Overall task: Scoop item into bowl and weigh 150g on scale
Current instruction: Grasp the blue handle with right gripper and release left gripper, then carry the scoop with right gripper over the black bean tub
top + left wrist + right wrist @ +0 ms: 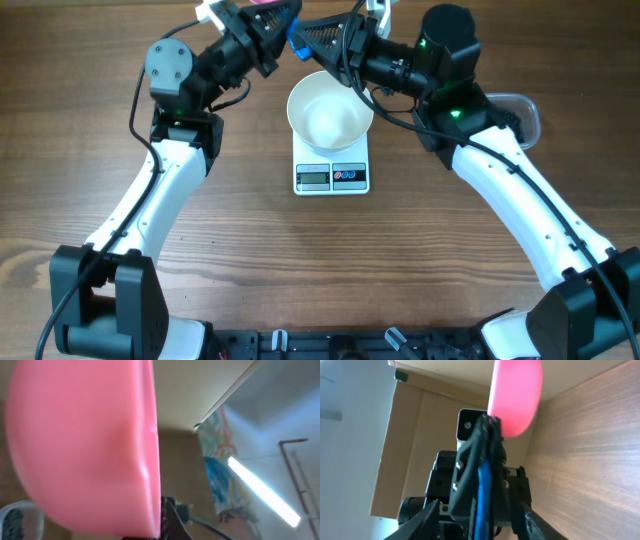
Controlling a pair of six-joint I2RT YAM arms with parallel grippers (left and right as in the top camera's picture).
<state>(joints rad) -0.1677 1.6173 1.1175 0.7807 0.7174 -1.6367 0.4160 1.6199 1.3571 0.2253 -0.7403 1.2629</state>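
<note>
Scooping looks not yet begun: the smooth round white bowl [330, 115] sits empty on the flat scale [332, 168], with dark beans in a clear container off to the right. The left jaws are clamped tight on the glossy pink scoop [80, 445], while the right jaws stand parted either side of its blue handle [483, 495]. Next, I judge, one arm must take sole grip and reach the beans

The round white bowl [330, 112] sits upright and empty, centred on the flat white rectangular scale [332, 177], overhanging its platform at both sides while the front edge's grey display and two round buttons remain exposed.
</note>
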